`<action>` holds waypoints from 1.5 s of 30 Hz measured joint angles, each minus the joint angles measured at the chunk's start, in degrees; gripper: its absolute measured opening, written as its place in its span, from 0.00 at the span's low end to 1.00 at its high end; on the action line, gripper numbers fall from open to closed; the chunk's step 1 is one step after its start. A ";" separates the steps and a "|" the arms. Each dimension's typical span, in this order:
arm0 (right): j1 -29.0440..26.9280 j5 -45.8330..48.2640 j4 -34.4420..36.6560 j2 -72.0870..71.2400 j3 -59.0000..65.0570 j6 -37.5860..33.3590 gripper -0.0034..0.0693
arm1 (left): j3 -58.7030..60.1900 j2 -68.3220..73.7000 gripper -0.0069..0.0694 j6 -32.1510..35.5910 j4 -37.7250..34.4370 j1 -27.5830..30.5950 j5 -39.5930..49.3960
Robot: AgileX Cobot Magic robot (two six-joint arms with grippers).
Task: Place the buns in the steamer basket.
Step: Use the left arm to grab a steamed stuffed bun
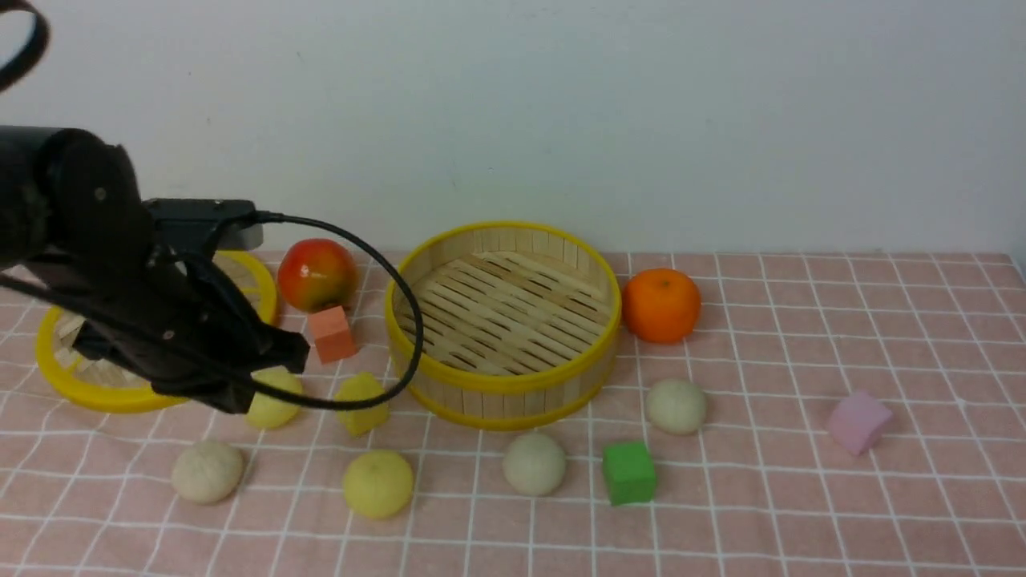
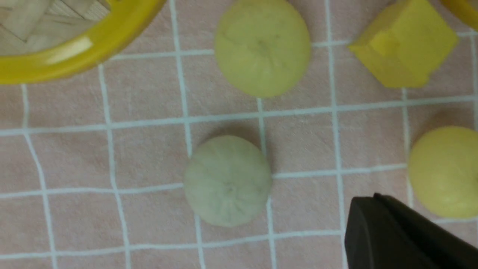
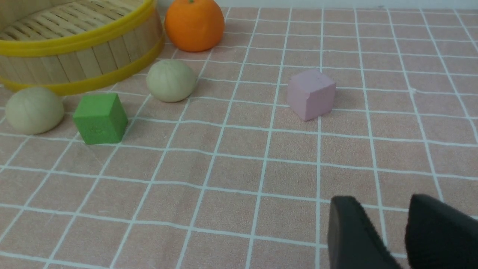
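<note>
Buns (image 1: 535, 463) all outside steamer basket (image 1: 503, 383); pale yellow bun (image 1: 276, 409) left of basket, just beside shut, empty left tool (image 1: 236, 393); right tool (image 3: 388, 213) open, empty, farther off.

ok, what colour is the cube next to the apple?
Salmon orange. The cube sits just in front of the apple; only the front view shows it.

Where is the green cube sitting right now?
In the front view, the green cube sits in front of the steamer basket, toward the robot's right, between the middle bun and the rightmost bun, touching neither.
</note>
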 joint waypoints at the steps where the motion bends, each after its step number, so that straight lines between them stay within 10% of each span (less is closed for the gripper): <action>1: 0.00 0.00 -0.01 0.00 0.00 0.00 0.38 | -0.88 1.10 0.07 -0.18 0.52 0.00 0.00; 16: 0.00 0.00 -0.01 0.00 0.00 0.00 0.38 | -14.97 16.23 0.42 -1.03 2.63 1.69 2.73; 45: 0.00 0.00 -0.01 0.00 0.00 0.00 0.38 | -15.25 21.19 0.43 3.28 -0.99 3.98 -0.24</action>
